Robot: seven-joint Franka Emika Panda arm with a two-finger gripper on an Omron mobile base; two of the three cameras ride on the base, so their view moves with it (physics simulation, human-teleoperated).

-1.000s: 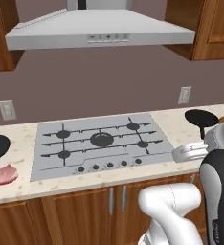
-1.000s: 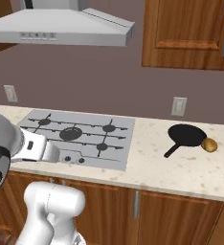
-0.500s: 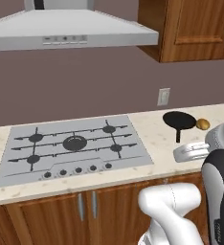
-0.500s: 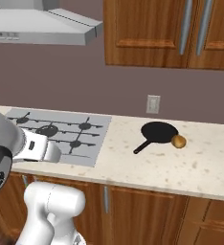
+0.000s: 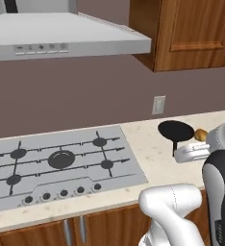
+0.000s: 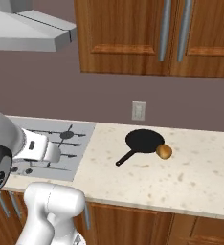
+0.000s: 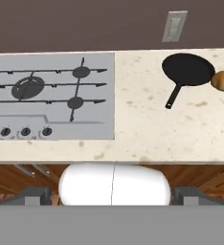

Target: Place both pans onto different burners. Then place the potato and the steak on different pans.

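A speckled cream countertop [image 6: 190, 177] runs along a mauve-brown wall [image 5: 85, 91]. A white outlet [image 6: 139, 111] sits on that wall. Wooden upper cabinets [image 6: 147, 33] with steel bar handles hang above, beside a grey range hood [image 5: 61, 36]. Wooden base cabinets [image 6: 128, 225] stand below.

A grey range hood [image 5: 66, 36] fills the upper left of the left base view; its edge [image 6: 28, 33] also sits at the upper left of the right base view. Wooden wall cabinets [image 6: 152, 36] with long steel handles [image 6: 165, 28] run across the top of the right base view, and one cabinet [image 5: 191, 31] takes the upper right of the left base view. A white wall outlet [image 6: 139, 111] sits on the mauve wall [image 5: 85, 96] near the middle of the right base view, and at the top right of the hand view [image 7: 174, 26]. The speckled beige bench [image 6: 190, 172] spans the lower half. Small black knobs [image 5: 64, 193] line the lower left of the left base view. Wooden lower cabinets [image 6: 128, 225] run beneath the bench.
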